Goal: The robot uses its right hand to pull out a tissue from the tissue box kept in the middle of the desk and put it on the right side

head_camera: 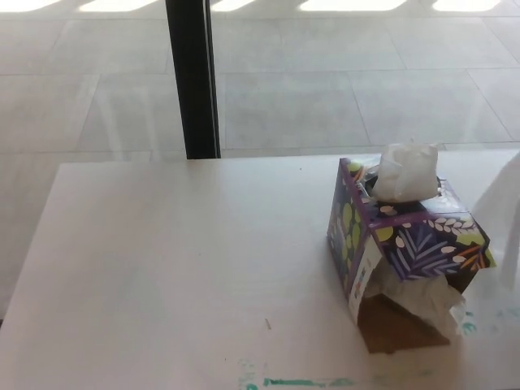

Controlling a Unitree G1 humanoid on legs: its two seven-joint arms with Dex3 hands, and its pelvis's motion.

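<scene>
Purple leaf-patterned tissue box [406,244] on the right part of the white desk [179,260], white tissue [404,172] poking from its top, torn front spilling tissue, black post [192,77] behind, neither robot hand visible, fingers cannot be told.

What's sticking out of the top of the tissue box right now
A white tissue stands bunched up out of the top opening of the purple patterned tissue box. More tissue spills from its torn lower front. The rest of the stack inside is hidden by the box walls.
</scene>
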